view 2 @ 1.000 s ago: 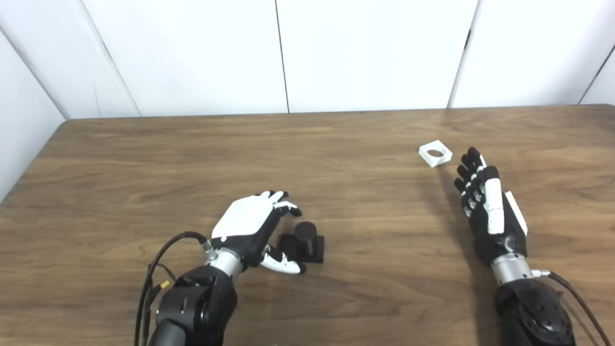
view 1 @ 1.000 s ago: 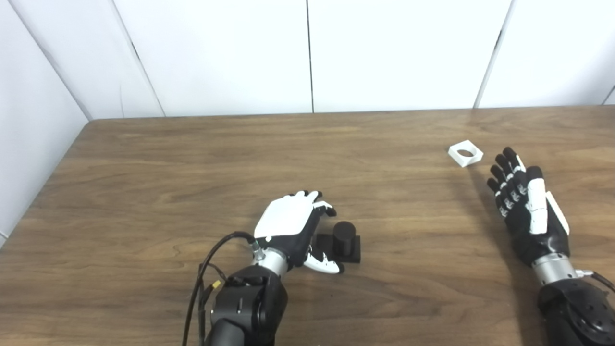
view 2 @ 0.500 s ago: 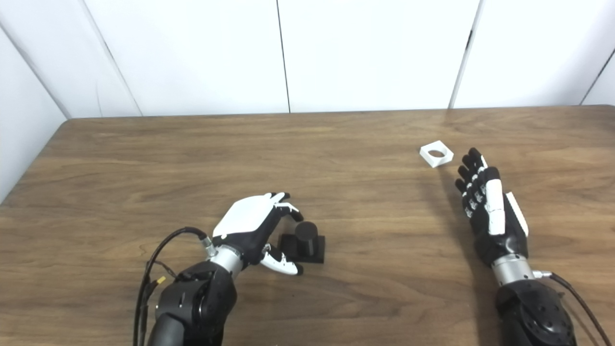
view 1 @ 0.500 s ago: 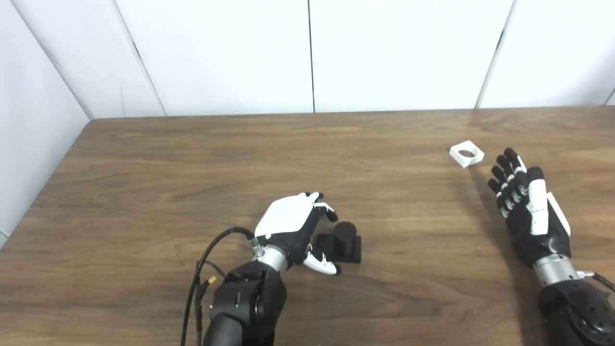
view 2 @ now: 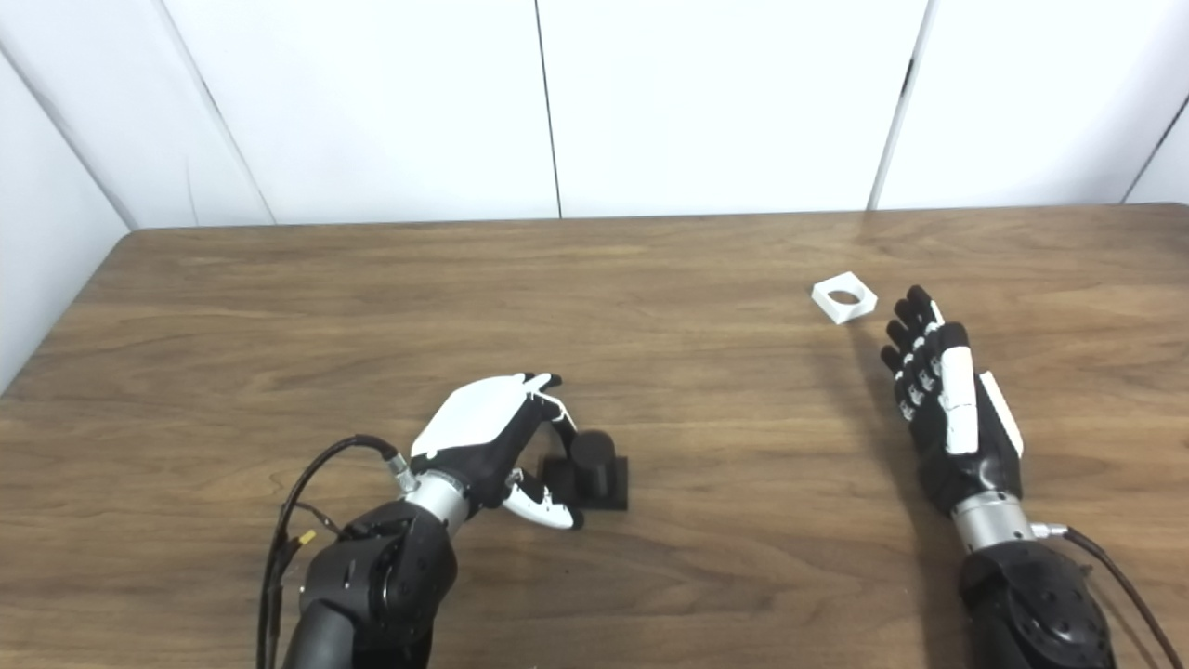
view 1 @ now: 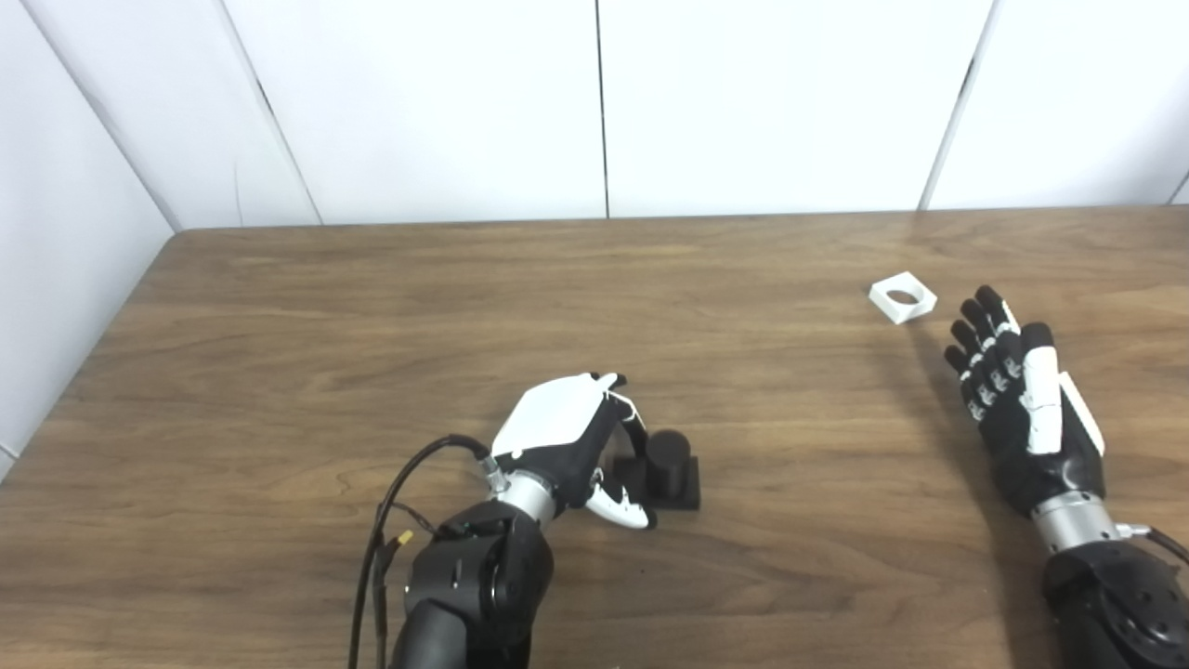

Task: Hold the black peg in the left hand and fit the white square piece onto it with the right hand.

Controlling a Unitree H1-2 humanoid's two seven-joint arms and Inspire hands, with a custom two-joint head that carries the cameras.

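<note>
**Left hand closing on the peg, right hand idle near the square**

Left hand is closing beside the short black cylindrical peg on its square black base, fingers at the peg's left side and thumb at the near left corner of the base. Whether the fingers already touch the peg cannot be told from either view; the grip does not look complete, and the peg's base sits flat on the brown wood-grain table.

Right hand is open, fingers straight and spread, holding nothing. The small white square piece with a round hole lies on the table just beyond and to the left of its fingertips, apart from them.

Likely troubles from here:

- The peg is low and its base is wide. If the left fingers press against the cylinder only from one side, the block may slide away across the smooth wood instead of being caught.
- A pinch on the base corner alone could let the peg tip once lifted.
- The white piece is thin and flat. Straight fingers coming in low may push it farther off.
- A tilted peg would likely make the hole bind.
</note>
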